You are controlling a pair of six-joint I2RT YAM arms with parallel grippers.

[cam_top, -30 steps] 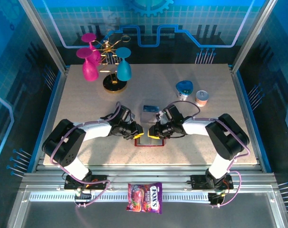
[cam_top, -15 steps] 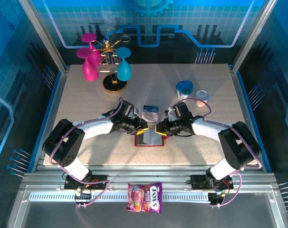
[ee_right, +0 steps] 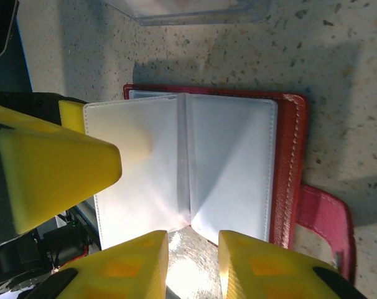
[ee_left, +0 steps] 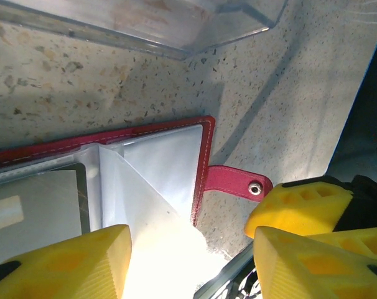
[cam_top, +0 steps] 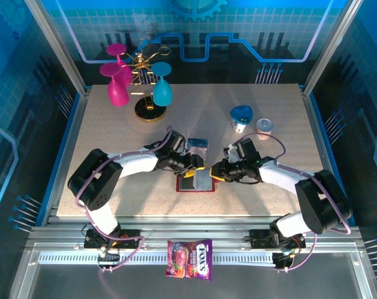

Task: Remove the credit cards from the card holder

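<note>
The speckled worktop [cam_top: 92,134] carries a gold stand of pink and teal goblets [cam_top: 142,87] at its far left. A clear tray [cam_top: 196,145] lies near the middle. Just in front of the tray, the red card holder [cam_top: 196,182] lies open and flat between the two arms. The left claw [ee_left: 188,249] hangs over its sleeves, fingers well apart, gripping nothing. The right claw [ee_right: 193,255] has its fingers nearly together at the sleeves' fold; whether it pinches a sleeve I cannot tell. A grey card [ee_left: 36,205] sits in a pocket. The snap tab [ee_left: 235,182] lies flat beside it.
</note>
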